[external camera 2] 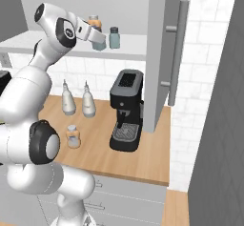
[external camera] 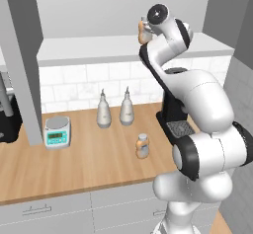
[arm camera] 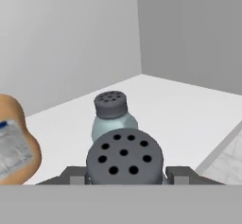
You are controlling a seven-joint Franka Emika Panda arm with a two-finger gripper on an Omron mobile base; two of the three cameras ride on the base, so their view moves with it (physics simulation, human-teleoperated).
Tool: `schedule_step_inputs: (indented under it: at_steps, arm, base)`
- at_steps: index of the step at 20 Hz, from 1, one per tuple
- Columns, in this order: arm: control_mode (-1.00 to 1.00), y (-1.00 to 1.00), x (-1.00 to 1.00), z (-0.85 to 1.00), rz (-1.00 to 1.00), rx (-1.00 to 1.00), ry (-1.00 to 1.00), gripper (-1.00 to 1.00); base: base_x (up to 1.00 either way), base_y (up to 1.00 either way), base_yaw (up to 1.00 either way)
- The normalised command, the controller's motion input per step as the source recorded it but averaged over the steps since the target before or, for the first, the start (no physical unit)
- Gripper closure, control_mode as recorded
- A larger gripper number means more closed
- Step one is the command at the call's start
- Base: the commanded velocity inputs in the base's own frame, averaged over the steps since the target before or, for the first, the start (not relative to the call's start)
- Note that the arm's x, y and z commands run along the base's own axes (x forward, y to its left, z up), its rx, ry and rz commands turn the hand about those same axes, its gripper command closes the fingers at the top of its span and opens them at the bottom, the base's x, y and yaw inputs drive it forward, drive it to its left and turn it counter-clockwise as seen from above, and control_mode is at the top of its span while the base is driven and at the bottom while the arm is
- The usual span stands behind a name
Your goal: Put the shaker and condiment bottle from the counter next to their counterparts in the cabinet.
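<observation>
**Shaker held at the cabinet shelf**

The two-finger gripper [arm camera: 125,175] is clamped on the small grey-blue translucent shaker with a dark perforated cap [arm camera: 125,158], one finger [arm camera: 78,175] at each side of the cap. Just beyond the gripper, an identical grey-blue dark-capped jar [arm camera: 112,116] stands upright on the flat white shelf board of the pale grey cabinet [arm camera: 189,114]. Beside the gripper stands an orange pale-capped bottle [arm camera: 14,140]. Well below the gripper, the small orange-brown condiment bottle [external camera: 142,146] stands on the light-brown wooden counter [external camera: 89,154], near two white teardrop-shaped bottles [external camera: 103,110] and a black coffee machine [external camera 2: 127,110].
</observation>
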Motion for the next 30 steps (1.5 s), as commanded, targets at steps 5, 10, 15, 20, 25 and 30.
schedule_step_inputs:
  at_steps: [5, 10, 15, 20, 25, 30]
  arm:
    - [-1.00, 0.00, 0.10, -0.02, 0.01, 0.00, 0.00, 1.00]
    - [-1.00, 0.00, 0.17, 0.00, 0.01, 0.00, 0.00, 1.00]
    - [-1.00, 0.00, 0.14, 0.00, 0.02, 0.00, 0.00, 1.00]
    - [-1.00, 0.00, 0.10, 0.00, 0.01, 0.00, 0.00, 1.00]
    - [-1.00, 0.00, 0.06, 0.00, 0.01, 0.00, 0.00, -1.00]
    - [-1.00, 0.00, 0.00, 0.00, 0.02, 0.00, 0.00, -1.00]
  base:
    - [0.00, 0.00, 0.00]
    - [0.00, 0.00, 0.00]
    - [0.00, 0.00, 0.00]
    - [0.00, 0.00, 0.00]
    - [0.00, 0.00, 0.00]
    - [0.00, 0.00, 0.00]
